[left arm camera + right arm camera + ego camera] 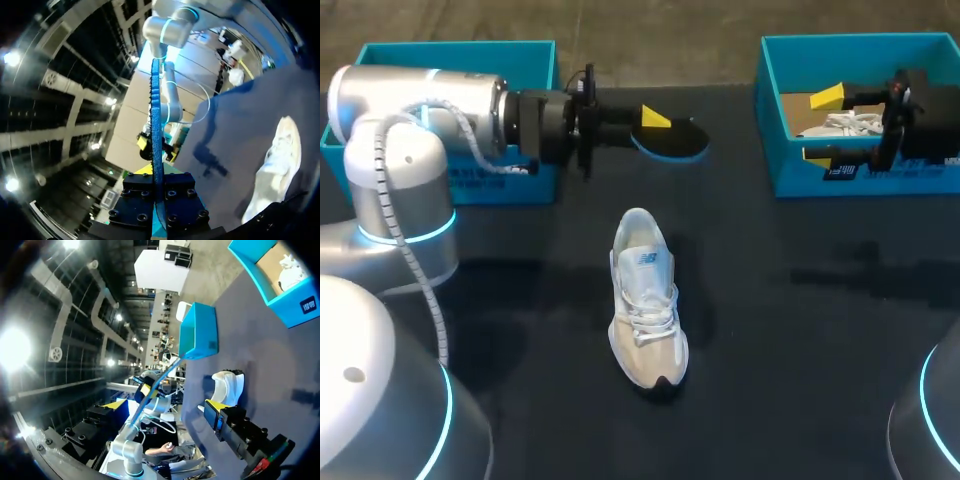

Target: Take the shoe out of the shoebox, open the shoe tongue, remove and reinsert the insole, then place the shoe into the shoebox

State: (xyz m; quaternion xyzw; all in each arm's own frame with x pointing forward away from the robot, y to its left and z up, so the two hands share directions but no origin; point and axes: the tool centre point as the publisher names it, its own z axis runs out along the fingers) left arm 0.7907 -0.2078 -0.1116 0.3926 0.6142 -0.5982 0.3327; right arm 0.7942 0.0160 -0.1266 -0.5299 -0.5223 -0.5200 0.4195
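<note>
One insole point(675, 148) is sitting clamped in the left hand point(658, 125), with the shoe point(646, 300) lying on the surface point(800, 330) well apart from it. Reinsertion looks next, needing alignment over the shoe's opening. The right hand point(823, 126) is gaping wide, gripping nothing.

left arm point(430, 105): level, jaws clamped | right arm point(928, 128): jaws wide apart

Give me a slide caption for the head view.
Left pincer holds the insole above the table, white shoe nearby; right pincer open over the right shoebox.
</note>
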